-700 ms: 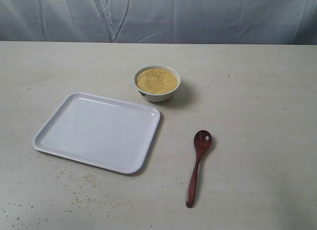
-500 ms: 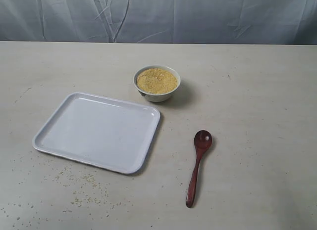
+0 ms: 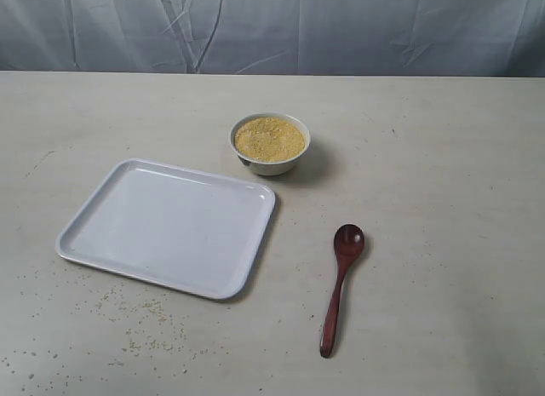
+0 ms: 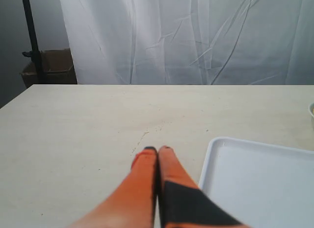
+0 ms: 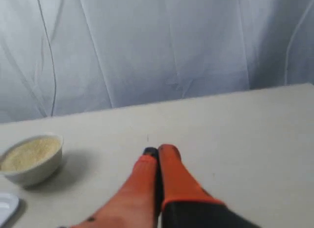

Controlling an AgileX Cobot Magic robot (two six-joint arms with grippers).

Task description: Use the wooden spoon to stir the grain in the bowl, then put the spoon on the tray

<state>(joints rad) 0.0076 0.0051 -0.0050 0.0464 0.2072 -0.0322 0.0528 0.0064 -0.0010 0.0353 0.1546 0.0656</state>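
Counter (image 3: pixel 443 157) bears the spoon (image 3: pixel 338 289) right of the tray (image 3: pixel 170 226), touched by neither gripper. Left gripper (image 4: pixel 158 148) and right gripper (image 5: pixel 157 149) are pressed together, empty.

One tray (image 3: pixel 170 227), one bowl (image 3: pixel 271 167) of grain (image 3: pixel 269 139), one wooden spoon (image 3: pixel 336 294).

The left gripper (image 4: pixel 157 150) hovers well above the table (image 4: pixel 73 139), its jaws pressed together and holding nothing. The right gripper (image 5: pixel 157 152) hovers over the same table, likewise closed and empty.
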